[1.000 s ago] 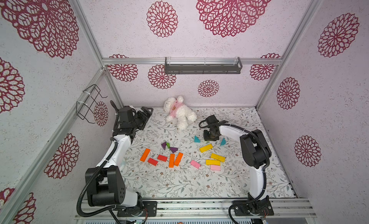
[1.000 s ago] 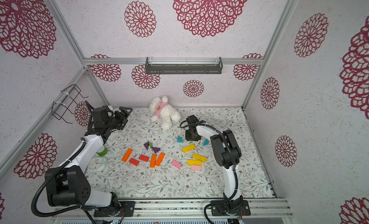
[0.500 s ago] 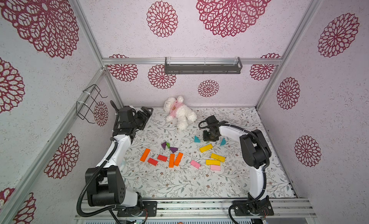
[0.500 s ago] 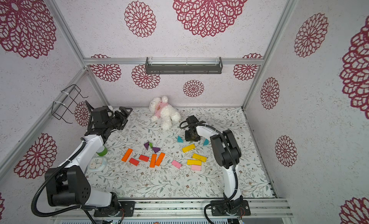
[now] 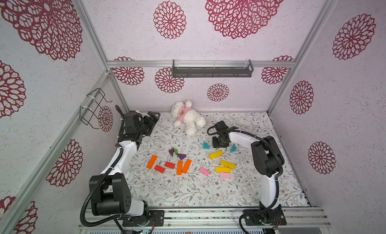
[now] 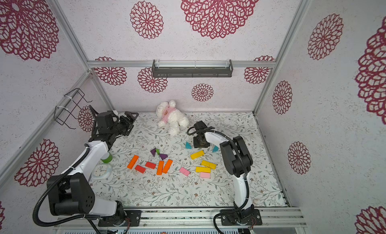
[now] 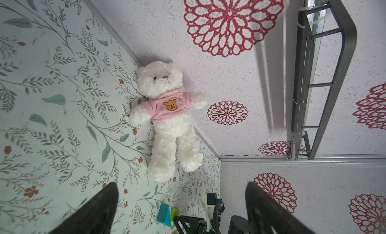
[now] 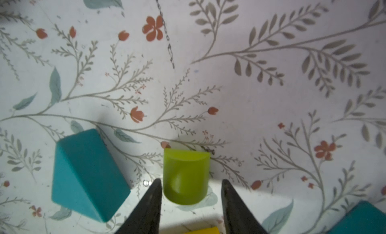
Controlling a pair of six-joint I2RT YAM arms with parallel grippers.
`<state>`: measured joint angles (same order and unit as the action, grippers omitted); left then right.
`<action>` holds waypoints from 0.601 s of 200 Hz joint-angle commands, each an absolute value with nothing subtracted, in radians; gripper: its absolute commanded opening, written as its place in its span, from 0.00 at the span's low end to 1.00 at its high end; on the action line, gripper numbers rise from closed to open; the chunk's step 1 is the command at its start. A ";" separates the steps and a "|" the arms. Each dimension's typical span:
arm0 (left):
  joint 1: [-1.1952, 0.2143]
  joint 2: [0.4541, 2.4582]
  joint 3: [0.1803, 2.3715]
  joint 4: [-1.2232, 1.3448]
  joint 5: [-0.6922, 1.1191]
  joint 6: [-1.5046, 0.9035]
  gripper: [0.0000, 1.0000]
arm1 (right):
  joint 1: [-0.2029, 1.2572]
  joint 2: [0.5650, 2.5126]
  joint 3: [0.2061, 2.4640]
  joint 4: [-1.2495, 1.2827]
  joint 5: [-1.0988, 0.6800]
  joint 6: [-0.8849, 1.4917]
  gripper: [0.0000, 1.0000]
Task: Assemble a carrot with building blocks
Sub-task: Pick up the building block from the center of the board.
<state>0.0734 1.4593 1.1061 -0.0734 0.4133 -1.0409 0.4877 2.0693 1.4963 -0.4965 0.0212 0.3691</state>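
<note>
In both top views we find nothing shifted since a second ago: the arms and the building blocks point(image 5: 179, 167) sit where they sat. The right gripper point(image 5: 218, 147) points down at the mat point(image 5: 188, 193). A teal triangle point(image 5: 205, 145) lies just beside it at nine o'clock, a second teal triangle point(image 5: 233, 148) at three and a yellow bar point(image 5: 215, 154) at six. The left gripper point(image 5: 153, 116) hangs at the mat's ten o'clock corner, near the plush bear point(image 5: 188, 118).

In the left wrist view we see its fingers point(image 7: 100, 207) wide apart with nothing between them.

In the right wrist view the right fingers point(image 8: 150, 205) stand parted on either side of a lime-green block point(image 8: 186, 174) lying on the mat. A thin gap shows on each side, so nothing is clamped.
</note>
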 commanded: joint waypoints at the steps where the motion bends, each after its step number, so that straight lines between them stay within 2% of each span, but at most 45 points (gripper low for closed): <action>1: 0.069 1.464 1.131 -0.071 0.418 -1.044 0.97 | 0.494 2.084 1.518 -0.523 0.089 0.348 0.42; 26: 0.070 1.464 1.131 -0.071 0.421 -1.046 0.96 | 0.493 2.067 1.502 -0.518 0.108 0.354 0.36; 49: 0.070 1.464 1.131 -0.070 0.421 -1.047 0.97 | 0.491 2.056 1.496 -0.523 0.112 0.377 0.34; 120: 0.070 1.458 1.131 -0.071 0.421 -1.046 0.97 | 0.467 2.006 1.453 -0.495 -0.036 0.452 0.40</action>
